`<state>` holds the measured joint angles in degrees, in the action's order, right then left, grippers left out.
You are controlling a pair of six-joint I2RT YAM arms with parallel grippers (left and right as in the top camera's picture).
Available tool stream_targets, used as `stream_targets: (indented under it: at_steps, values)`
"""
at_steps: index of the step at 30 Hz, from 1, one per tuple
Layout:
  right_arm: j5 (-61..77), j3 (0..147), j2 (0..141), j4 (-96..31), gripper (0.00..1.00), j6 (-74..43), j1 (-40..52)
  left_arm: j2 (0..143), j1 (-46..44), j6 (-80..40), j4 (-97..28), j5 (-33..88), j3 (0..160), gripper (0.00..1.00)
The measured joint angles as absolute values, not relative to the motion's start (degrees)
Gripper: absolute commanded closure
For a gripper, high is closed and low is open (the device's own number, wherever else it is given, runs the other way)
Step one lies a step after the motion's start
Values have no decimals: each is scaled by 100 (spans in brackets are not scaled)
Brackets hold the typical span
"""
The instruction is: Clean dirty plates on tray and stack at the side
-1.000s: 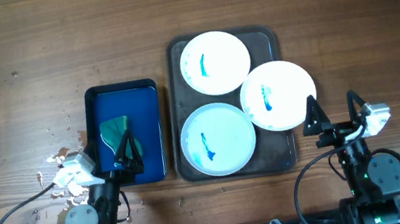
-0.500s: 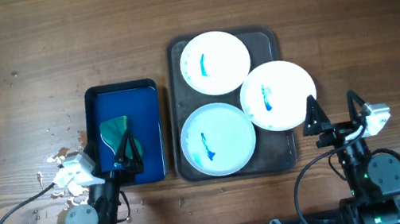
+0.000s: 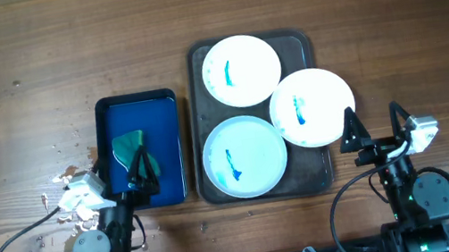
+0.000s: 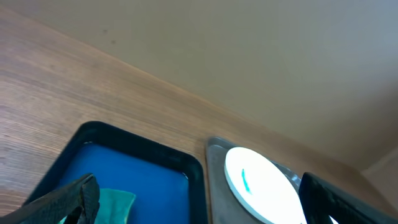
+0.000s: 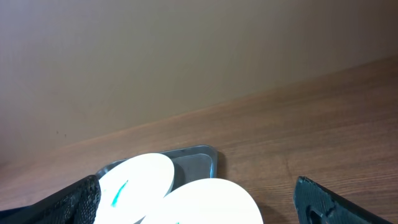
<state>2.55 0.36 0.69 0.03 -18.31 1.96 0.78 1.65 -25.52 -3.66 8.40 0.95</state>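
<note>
The dark grey tray holds three white plates, each with a blue-teal smear. One plate lies at the far end, one at the near left, and one at the right, overhanging the tray's right rim. My left gripper is open and empty over the near end of the blue tray. My right gripper is open and empty, just near-right of the right plate. The left wrist view shows one plate and the open left gripper. The right wrist view shows two plates and the open right gripper.
A smaller blue tray with a green sponge stands left of the grey tray. Small puddles and drops of water lie on the wooden table by the left arm.
</note>
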Motion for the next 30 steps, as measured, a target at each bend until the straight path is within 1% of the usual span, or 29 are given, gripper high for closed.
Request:
stream_targets:
  at_steps: [4,6,7,9,10,11,13,14,16,17,18,19,20,22,25,27,28,29,30]
  values:
    - [257,36,69,3,0,-1855,196,80,165,-2554,-366,816,95,0]
    - [377,36,69,51,0,-2233,196,80,165,-2552,-246,1151,84,0]
    - [574,36,73,252,0,-2449,196,80,165,-2556,-143,1363,84,0]
    - [1100,58,78,617,1,-2539,196,82,165,-2622,-174,1610,119,0]
    - [1343,145,80,587,0,-2482,196,123,165,-2648,-283,1712,244,0]
    - [1516,379,137,390,0,-2292,196,217,165,-2685,-580,1754,478,0]
    - [1767,1328,489,-274,0,-1892,196,834,165,-2714,-1476,1824,1315,0]
    - [1841,1970,792,-864,0,-1741,196,1280,165,-2720,-1949,1844,1782,0]
    - [1940,3146,1708,-1846,0,-1575,196,2318,167,-2705,-2694,1881,2687,0]
    - [1981,3603,2154,-2300,0,-1531,196,2749,163,-2672,-3192,1881,3105,0]
    - [2097,4200,2799,-2801,0,-1487,196,3457,163,-2547,-3986,1900,3809,0]
    - [2202,4574,3236,-3162,0,-1474,198,3913,163,-2427,-4278,1900,4228,0]
    - [2355,5000,3793,-3341,0,-1463,200,4453,165,-2228,-4711,1903,4731,0]
    - [2646,5441,4519,-3387,0,-1514,200,5011,163,-2038,-4943,1940,5116,0]
    - [3352,5531,5352,-3833,1,-1597,211,5581,163,-1894,-5404,2097,5183,0]
    - [3505,5555,5959,-4600,15,-1527,384,5863,163,-1822,-5581,2110,5183,0]
    - [3450,5561,6208,-4987,28,-1424,539,5951,163,-1802,-5603,2106,5183,0]
    - [3240,5546,6512,-5415,33,-1278,821,6018,163,-1782,-5607,2088,5183,0]
    - [2998,5507,6757,-5570,33,-1199,1109,6062,163,-1778,-5618,2071,5183,0]
